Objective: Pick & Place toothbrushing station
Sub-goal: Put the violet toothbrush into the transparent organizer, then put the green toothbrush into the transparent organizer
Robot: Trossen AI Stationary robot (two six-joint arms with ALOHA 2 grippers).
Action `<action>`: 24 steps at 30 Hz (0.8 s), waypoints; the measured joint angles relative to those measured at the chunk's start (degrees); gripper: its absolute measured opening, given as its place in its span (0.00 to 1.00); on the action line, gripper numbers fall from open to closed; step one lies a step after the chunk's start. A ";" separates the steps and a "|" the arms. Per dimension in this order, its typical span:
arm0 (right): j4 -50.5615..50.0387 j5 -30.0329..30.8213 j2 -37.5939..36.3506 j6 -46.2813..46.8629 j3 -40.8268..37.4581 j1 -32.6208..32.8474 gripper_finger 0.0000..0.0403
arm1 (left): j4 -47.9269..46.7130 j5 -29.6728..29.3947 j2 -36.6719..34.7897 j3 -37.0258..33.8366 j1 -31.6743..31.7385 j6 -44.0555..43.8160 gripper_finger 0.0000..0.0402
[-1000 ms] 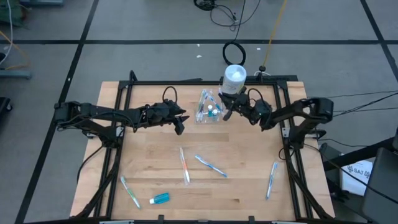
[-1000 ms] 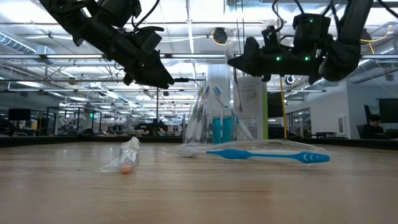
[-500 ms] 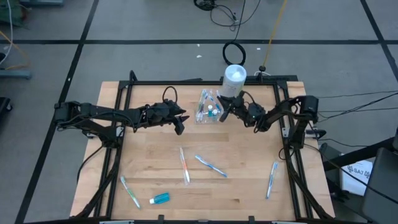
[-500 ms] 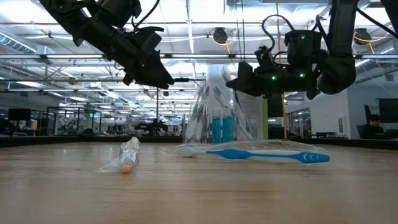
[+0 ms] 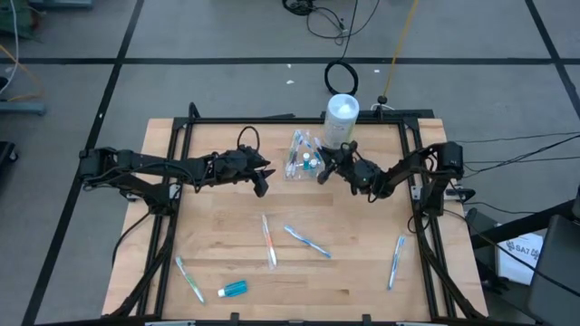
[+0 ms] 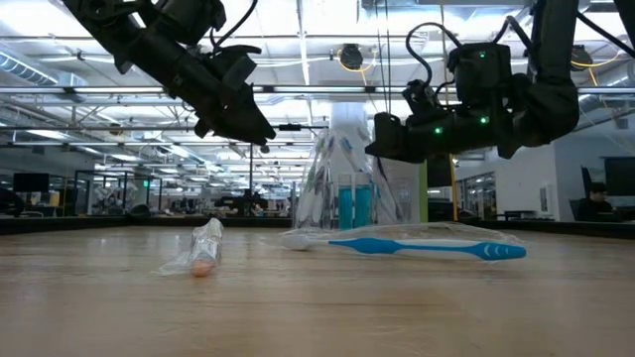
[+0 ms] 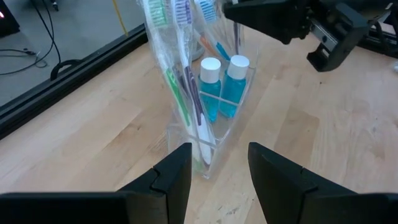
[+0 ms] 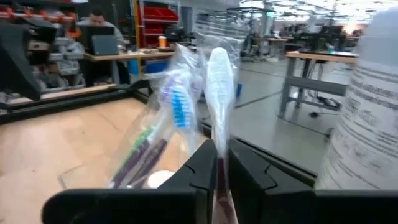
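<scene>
A clear plastic holder [image 5: 304, 161] stands at the table's far middle. It holds several wrapped toothbrushes [image 7: 183, 74] and two blue tubes [image 7: 224, 87]. My right gripper [image 5: 328, 170] hovers just right of it, shut on a wrapped white toothbrush [image 8: 219, 81]. My left gripper [image 5: 263, 184] hangs open and empty to the holder's left, above the table, with its fingers pointing at the holder [image 7: 211, 124]. Loose toothbrushes [image 5: 269, 240] [image 5: 306, 240] [image 5: 396, 261] [image 5: 188, 278] and a blue tube [image 5: 233, 288] lie on the near half of the table. My right gripper pinches the wrapped toothbrush between its two fingers, on the handle just below the head [image 8: 219, 146]. The fingers lie across the brush. It stands upright and lowered into the holder, head above the fingers. A thin lower part [image 7: 236, 38] hangs down beside the holder's blue tubes.
A white cylindrical canister [image 5: 342, 113] stands at the far edge, close behind my right gripper; it also shows in the right wrist view [image 8: 367, 112]. Black frame rails [image 5: 181, 145] run along the table's sides. Bare wood [image 5: 362, 217] lies between the holder and the loose brushes.
My right gripper has come down and a little toward the table's near edge, from beside the canister to just right of the holder. It has stayed shut on the toothbrush.
</scene>
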 joint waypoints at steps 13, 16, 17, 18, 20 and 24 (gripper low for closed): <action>-1.99 0.46 -0.85 0.02 0.00 1.98 0.22 | -0.45 0.07 0.02 0.00 -0.04 -2.88 0.40; -2.42 0.44 -1.01 -0.81 -0.06 2.92 0.28 | -0.90 0.11 0.02 0.00 -0.20 -4.47 0.40; -2.37 0.43 -1.29 -1.50 -0.07 3.23 0.30 | -1.03 0.09 0.02 0.00 -0.34 -4.80 0.40; -1.81 0.45 -1.46 -2.35 -0.05 3.51 0.31 | -1.22 0.09 0.02 0.00 -0.49 -5.10 0.40; -1.26 1.13 -1.80 -3.85 -0.03 4.04 0.35 | -1.62 0.11 0.02 0.00 -0.96 -5.66 0.40; -1.27 3.92 -4.37 -4.33 -0.02 5.48 0.40 | -1.84 0.11 0.02 0.00 -2.27 -6.08 0.40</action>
